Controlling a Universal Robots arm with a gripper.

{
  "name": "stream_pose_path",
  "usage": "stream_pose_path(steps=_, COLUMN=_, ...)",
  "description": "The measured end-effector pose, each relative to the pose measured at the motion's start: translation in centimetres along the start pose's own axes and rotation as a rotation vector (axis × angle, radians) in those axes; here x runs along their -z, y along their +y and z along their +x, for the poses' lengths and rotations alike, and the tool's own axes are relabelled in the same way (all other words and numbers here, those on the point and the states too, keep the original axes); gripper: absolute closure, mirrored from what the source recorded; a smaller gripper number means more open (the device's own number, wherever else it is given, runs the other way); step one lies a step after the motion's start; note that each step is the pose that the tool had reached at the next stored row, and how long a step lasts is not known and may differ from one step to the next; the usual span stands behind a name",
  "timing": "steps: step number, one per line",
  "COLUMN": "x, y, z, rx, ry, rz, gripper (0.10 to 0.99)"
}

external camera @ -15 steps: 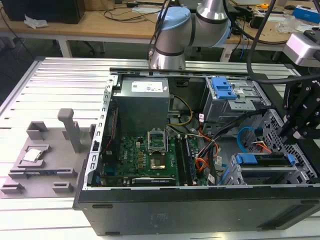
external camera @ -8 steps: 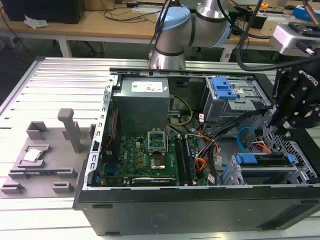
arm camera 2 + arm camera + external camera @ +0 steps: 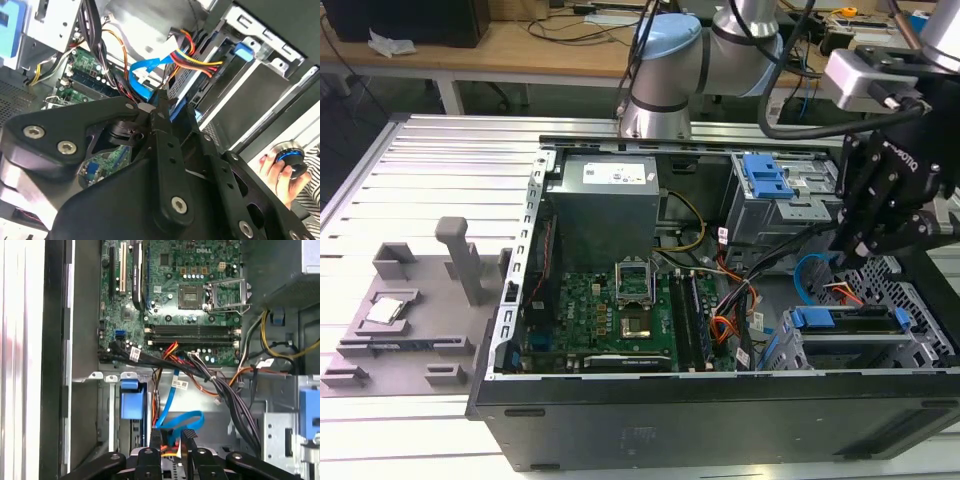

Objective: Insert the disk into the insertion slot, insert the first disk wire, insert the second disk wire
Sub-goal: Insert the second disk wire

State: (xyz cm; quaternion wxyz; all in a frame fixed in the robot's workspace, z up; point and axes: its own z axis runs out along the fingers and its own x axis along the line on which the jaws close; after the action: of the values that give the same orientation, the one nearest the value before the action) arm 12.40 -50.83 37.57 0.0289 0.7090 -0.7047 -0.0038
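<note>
So the disk [image 3: 847,320] is already seated in the insertion slot [image 3: 910,345], blue carrier flush at the cage front. The pincer [image 3: 170,440] is held just behind that cage, part open, not yet closed on the second disk wire [image 3: 182,419], whose light-blue loop is seen beside the first disk wire [image 3: 197,57]. Whether either plug is seated can't be told.

Tight gap above the disk [image 3: 847,320] — crowded by the second disk wire [image 3: 807,275] and the thick black cables [image 3: 235,405].
</note>
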Motion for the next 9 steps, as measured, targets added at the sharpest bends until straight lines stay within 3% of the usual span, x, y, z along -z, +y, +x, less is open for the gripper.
stream_pose_path(steps=4, x=-0.47, y=0.47, z=-0.03, rx=0.05, ry=0.0048, rz=0.002, gripper=0.784)
stream_pose_path(steps=6, x=-0.5, y=0.49, z=-0.03, rx=0.059, ry=0.0133, rz=0.002, gripper=0.784)
stream_pose_path(steps=9, x=-0.51, y=0.5, z=-0.02, rx=0.059, ry=0.0152, rz=0.002, gripper=0.784)
